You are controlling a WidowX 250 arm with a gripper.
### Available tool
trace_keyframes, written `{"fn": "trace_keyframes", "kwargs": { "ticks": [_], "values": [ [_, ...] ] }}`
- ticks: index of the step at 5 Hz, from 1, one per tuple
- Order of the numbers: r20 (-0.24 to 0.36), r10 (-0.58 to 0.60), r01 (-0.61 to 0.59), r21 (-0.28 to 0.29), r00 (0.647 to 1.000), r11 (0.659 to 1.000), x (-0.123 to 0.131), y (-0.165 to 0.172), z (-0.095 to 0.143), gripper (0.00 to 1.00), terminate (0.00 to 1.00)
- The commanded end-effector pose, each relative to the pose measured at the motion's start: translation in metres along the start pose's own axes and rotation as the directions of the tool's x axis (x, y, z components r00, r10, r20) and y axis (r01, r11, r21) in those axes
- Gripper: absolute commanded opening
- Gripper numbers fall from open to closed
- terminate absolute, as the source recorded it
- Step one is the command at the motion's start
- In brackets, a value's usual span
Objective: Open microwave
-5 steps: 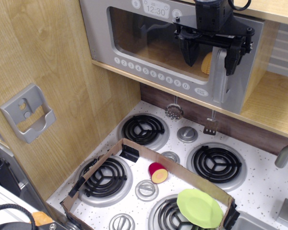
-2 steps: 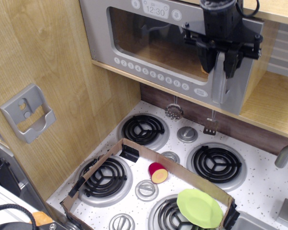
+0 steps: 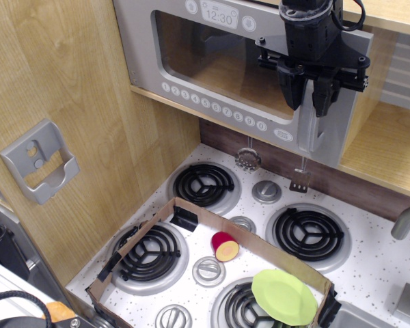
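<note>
The end effector (image 3: 309, 101) straddles the microwave (image 3: 212, 61) door's vertical handle (image 3: 313, 126), fingers clamped on it.

Readable on the clock display (image 3: 219, 15) at the twelve o'clock edge of the microwave (image 3: 212, 65): "12:30". Along the door's lower edge, running toward four o'clock, a row of round white buttons (image 3: 214, 104) marked with single digits, one through nine and then zero, though too small to confirm each. Just past that row at its four o'clock end, an oval button (image 3: 282, 134) with lettering too blurred to read.
</note>
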State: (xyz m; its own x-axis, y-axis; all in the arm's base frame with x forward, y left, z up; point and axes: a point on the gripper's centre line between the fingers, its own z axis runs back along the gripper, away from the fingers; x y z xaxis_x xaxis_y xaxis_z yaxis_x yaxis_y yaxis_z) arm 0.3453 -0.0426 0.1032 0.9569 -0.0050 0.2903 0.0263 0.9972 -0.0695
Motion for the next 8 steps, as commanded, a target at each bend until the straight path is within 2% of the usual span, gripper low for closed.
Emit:
{"fn": "trace_keyframes", "kwargs": {
  "ticks": [1,2,4,5,6,7,8],
  "values": [
    [0.020,0.063,-0.063,0.030,0.998,0.998,0.001,0.011,0.021,1.00,0.00],
    [0.023,0.089,-0.091,0.054,0.996,0.994,-0.008,0.013,0.025,1.00,0.00],
    [0.037,0.185,-0.187,0.091,0.982,0.978,-0.045,0.023,0.035,1.00,0.00],
    [0.007,0.265,-0.264,0.115,0.964,0.958,-0.055,0.014,0.041,1.00,0.00],
    [-0.067,0.387,-0.376,0.131,0.920,0.917,-0.063,-0.011,0.052,1.00,0.00],
    [-0.130,0.398,-0.385,0.116,0.908,0.916,-0.055,-0.043,0.066,1.00,0.00],
    [-0.146,0.235,-0.225,0.077,0.961,0.971,-0.064,-0.069,0.065,1.00,0.00]
  ]
}}
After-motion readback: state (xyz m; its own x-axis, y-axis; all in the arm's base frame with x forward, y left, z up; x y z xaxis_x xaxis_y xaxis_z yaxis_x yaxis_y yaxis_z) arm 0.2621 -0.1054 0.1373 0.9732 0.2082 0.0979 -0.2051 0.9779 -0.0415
